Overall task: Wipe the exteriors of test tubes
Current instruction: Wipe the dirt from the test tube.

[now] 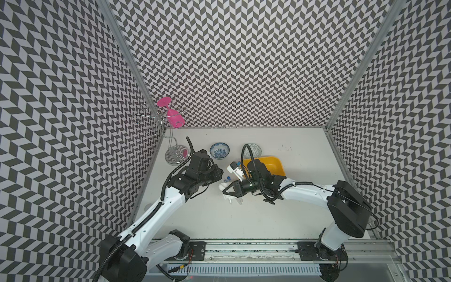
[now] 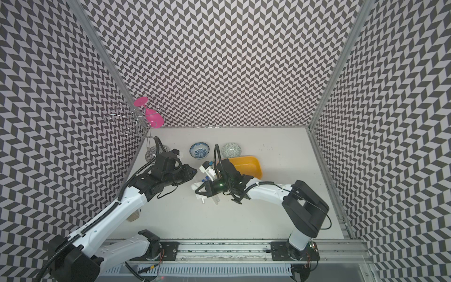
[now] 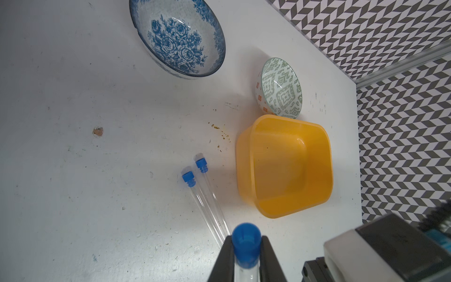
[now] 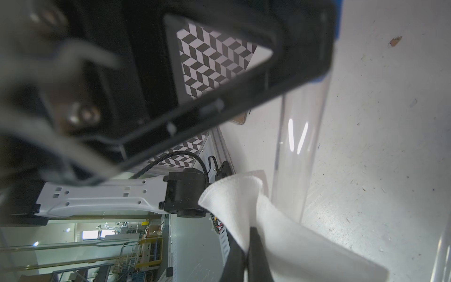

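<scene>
**Item 1: my left gripper** (image 3: 246, 256). The jaws are drawn in narrow and clamp either side of the held test tube's blue cap. The cap end sticks out past my fingertips.

**Item 2: held test tube, body.** From my right wrist view, the clear glass runs away from the left jaws with streaks of glare along it. Its rounded end points toward my other gripper.

**Item 3: my right gripper** (image 4: 246, 258). The jaws are pressed fully together, pinching a fold of the white cloth (image 4: 288, 234). The cloth's free edge stands just beside the rounded end of the held tube; I cannot tell whether they touch.

**Item 4: first loose test tube** (image 3: 188, 177) and **second loose test tube** (image 3: 201, 165). Both lie flat on the counter (image 3: 73, 109), side by side and nearly parallel. Their blue caps are at the same end, near the yellow tub (image 3: 285, 168) but apart from it.

**Item 5: surroundings.**
- The yellow tub has nothing in it.
- A green-patterned bowl (image 3: 280, 88) sits just beside the tub's far rim.
- A blue floral bowl (image 3: 178, 39) stands well apart from the tubes.
- A wire rack (image 1: 168, 136) in the counter's far corner carries a pink glass (image 1: 173, 117) upside down.

**Item 6: arrangement.** In both top views my two grippers face each other near the middle of the counter.
</scene>
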`<state>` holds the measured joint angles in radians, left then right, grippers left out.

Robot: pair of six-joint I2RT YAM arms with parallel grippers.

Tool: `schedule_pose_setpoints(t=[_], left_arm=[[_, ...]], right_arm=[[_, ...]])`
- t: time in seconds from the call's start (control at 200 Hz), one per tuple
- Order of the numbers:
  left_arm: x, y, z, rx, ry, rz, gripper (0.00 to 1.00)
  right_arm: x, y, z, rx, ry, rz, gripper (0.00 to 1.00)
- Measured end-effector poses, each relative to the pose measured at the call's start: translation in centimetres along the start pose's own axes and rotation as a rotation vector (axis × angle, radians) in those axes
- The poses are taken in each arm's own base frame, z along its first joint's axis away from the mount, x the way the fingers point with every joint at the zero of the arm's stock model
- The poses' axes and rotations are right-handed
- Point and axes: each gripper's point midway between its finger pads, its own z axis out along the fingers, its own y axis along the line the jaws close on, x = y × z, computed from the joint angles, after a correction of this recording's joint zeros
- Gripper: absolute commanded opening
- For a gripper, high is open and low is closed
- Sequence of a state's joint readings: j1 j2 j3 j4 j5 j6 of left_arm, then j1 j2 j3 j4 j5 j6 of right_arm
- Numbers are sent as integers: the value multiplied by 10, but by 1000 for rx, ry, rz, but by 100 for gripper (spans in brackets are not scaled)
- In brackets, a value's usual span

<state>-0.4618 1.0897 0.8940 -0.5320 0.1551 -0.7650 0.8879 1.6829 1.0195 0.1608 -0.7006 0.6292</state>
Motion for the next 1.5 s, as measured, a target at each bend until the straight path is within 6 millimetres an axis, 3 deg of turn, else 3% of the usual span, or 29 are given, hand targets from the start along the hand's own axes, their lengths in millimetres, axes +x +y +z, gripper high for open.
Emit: schedule_pose_setpoints(t=[0.215, 0.491, 0.676, 0.936, 1.142, 1.327, 1.497], left_arm=[[3, 3, -1, -14, 13, 4, 16], [3, 6, -5, -19, 7, 8, 15], [-3, 11, -6, -31, -6, 3, 15], [-6, 16, -4, -43, -8, 14, 15], [-5, 17, -2, -50, -3, 32, 15], [-2, 20, -1, -53, 6, 36, 15], [1, 21, 0, -51, 17, 31, 15]], right_arm=[[-22, 8, 6, -9, -26, -44, 0], [-41, 2, 11, 4, -39, -74, 0], [-35, 0, 11, -8, -29, -70, 0], [7, -8, 3, 0, 31, -26, 0], [22, -3, -10, -8, 35, -20, 0], [23, -1, -10, -11, 37, -22, 0], [-1, 5, -1, -29, 16, -58, 0]])
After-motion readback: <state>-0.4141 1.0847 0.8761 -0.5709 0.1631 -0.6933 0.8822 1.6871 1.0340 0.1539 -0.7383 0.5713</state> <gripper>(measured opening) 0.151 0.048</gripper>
